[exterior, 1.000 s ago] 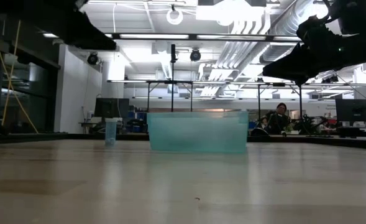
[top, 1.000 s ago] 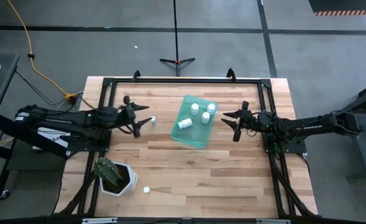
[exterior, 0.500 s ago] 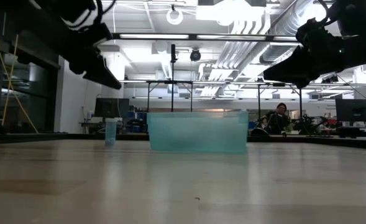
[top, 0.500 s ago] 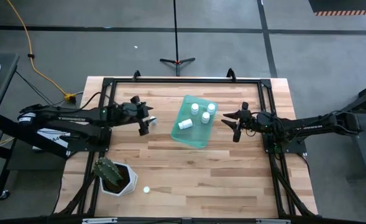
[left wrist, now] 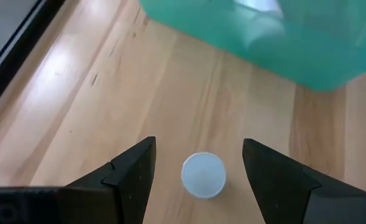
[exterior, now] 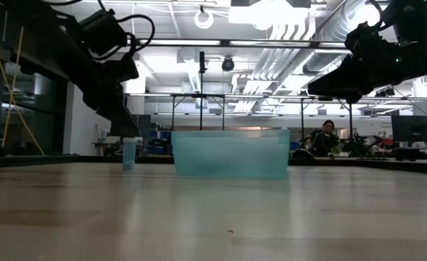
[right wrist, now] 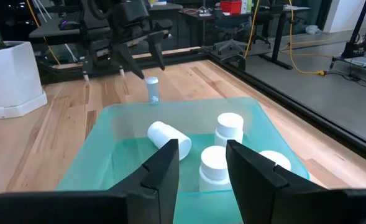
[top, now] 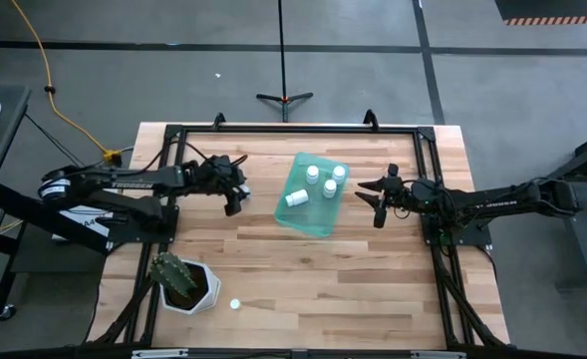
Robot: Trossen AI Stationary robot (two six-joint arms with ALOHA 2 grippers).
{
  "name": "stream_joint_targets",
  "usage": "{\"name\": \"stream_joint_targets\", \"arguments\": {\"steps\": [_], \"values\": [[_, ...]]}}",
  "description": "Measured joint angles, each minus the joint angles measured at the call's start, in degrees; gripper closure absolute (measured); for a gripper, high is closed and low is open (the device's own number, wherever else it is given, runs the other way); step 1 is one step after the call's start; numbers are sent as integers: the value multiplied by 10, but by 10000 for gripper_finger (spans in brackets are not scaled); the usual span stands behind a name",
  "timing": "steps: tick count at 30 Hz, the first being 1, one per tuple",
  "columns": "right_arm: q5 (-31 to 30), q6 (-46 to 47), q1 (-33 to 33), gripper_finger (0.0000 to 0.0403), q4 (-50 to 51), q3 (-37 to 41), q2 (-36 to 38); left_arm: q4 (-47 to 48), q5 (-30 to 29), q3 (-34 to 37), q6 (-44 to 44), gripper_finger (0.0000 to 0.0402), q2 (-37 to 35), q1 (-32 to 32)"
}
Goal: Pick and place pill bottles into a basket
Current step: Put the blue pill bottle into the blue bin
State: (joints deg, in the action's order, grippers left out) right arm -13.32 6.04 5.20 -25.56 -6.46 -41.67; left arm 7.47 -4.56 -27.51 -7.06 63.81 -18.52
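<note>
Standing upright, tiny white-capped pill bottle (left wrist: 203, 175) between open left claw (left wrist: 198, 171).

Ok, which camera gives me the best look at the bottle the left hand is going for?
The left wrist view: the pill bottle stands upright, centred between the open left hand fingers. The high view hides it under the hand, the low view shows it side-on, and the right wrist view shows it small beyond the basket.

Grey concrete floor (top: 94, 60), exposed ceiling ducts (exterior: 300, 29).

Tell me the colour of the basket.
Translucent teal-green basket, clearest in the right wrist view.
</note>
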Motion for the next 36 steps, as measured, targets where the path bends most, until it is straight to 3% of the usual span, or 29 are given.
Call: {"name": "stream_joint_targets", "arguments": {"steps": [20,36], "values": [[0,0,0,279,1,0,0,-2,-9,0,-2,127,64,1],[0,0,0,279,1,0,0,-4,-11,0,-6,127,66,1]]}}
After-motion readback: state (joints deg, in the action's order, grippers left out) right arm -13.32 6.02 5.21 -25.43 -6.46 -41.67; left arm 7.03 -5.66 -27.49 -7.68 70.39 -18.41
